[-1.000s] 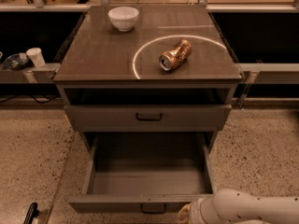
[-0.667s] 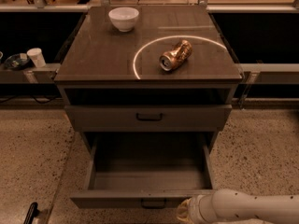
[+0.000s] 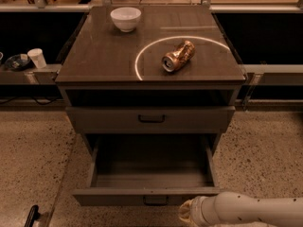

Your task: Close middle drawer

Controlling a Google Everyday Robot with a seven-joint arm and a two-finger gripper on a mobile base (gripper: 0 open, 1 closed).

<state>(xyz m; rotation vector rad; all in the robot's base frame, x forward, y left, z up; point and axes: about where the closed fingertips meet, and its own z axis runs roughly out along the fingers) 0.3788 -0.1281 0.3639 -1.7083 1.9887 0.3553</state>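
The middle drawer [image 3: 147,196] of the grey-brown cabinet [image 3: 80,74] stands pulled far out, an empty deep box with a flat front and a small dark bar handle [image 3: 155,201]. The closed top drawer front [image 3: 94,120] sits above it. The lowest drawer is hidden below the open one. My gripper [image 3: 187,213] sits at the end of the white arm [image 3: 251,211], which comes in from the lower right. It is close against the middle drawer's front, just right of the handle.
A white bowl [image 3: 125,18] and a crushed gold can [image 3: 178,56] lie on the cabinet top. A white cup [image 3: 36,57] and a dark dish [image 3: 16,61] sit on a low shelf to the left. The floor is speckled stone, with a dark object [image 3: 31,216] at lower left.
The middle drawer front has slid a little way in towards the cabinet. My gripper and arm have moved forward with it.
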